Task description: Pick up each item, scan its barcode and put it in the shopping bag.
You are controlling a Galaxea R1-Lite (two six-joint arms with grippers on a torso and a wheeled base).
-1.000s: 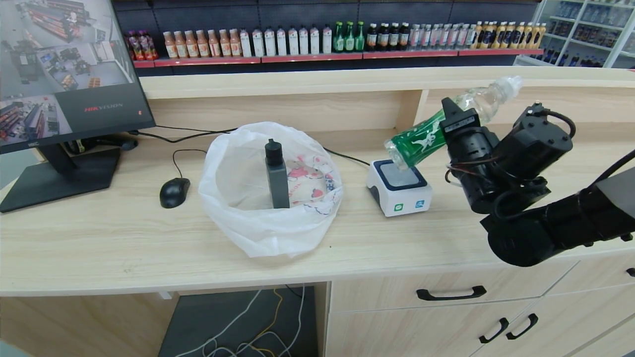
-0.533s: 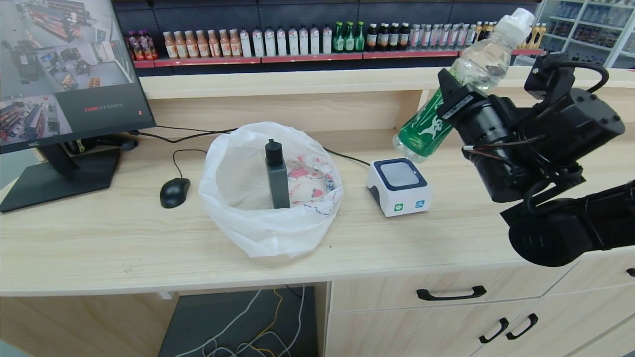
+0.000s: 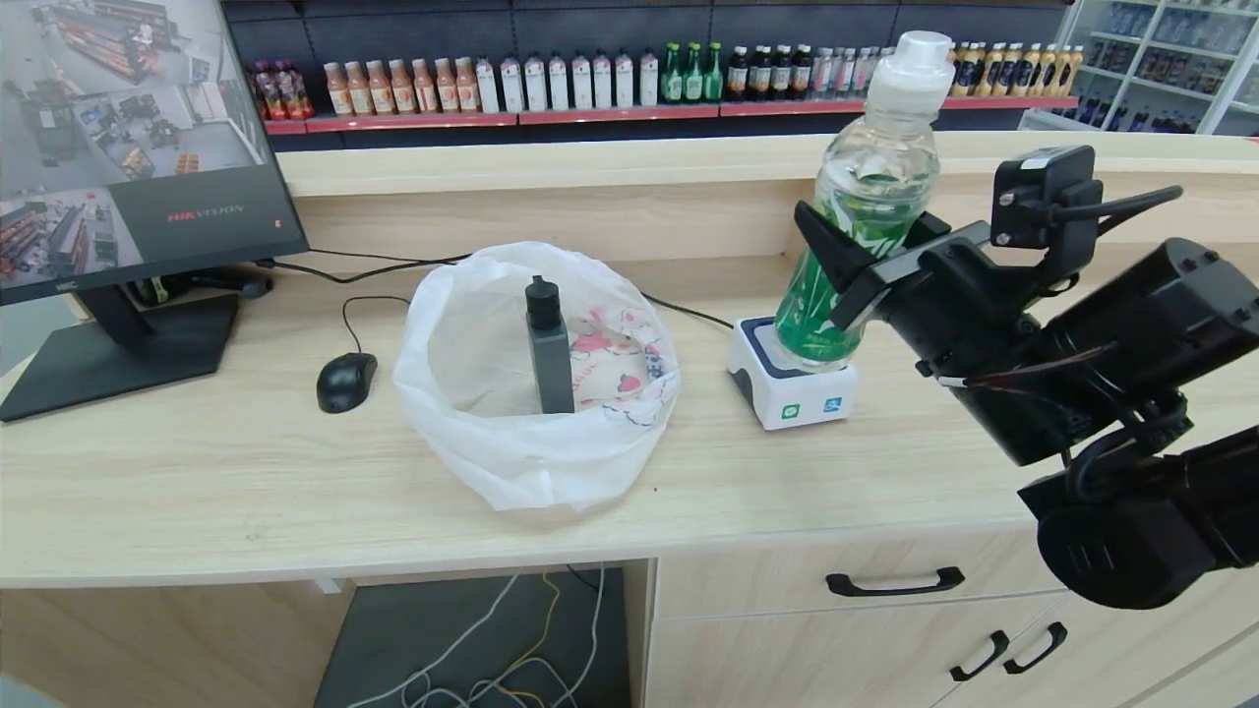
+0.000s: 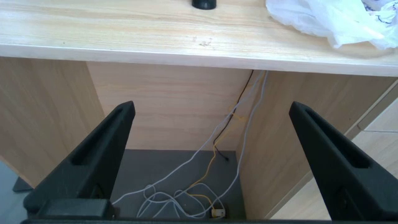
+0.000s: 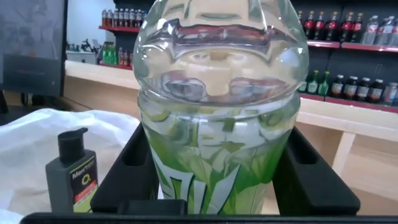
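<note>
- The left claw (image 4: 211, 109) hangs just off the front edge of the bench (image 3: 246, 472), its fingers wide apart and holding nothing. Loose cables (image 4: 205, 186) trail in the gap under the bench beyond it.
- The right claw (image 3: 866, 256) is clamped on the green-labelled drink bottle (image 3: 866, 197) around its lower half. It holds the bottle upright, cap up, near the right end of the bench.
- The bottle's base sits right over the top window of the white scanner (image 3: 792, 398). I cannot tell whether they touch.
- Risk: with the bottle upright, the window likely sees the base and not a code on the label, so the scan may fail.
- Risk: the bottle is smooth, round and full of liquid. A quick tilt or swing could let it slide in the grip, or its base could knock the light scanner along the bench.
- The white shopping bag (image 3: 531, 452) lies open mid-bench, just beside the scanner on its left.
- A dark pump bottle (image 3: 549, 344) stands upright inside the bag, in the way. A low carry would likely tip it, and the soft rim could fold under a snag.
- The scanner's cable (image 3: 689, 313) runs behind the bag.
- A mouse (image 3: 344, 382) lies left of the bag, and a monitor (image 3: 128, 147) fills the far left corner.
- Shelves of drinks (image 3: 629, 79) line the back wall.
</note>
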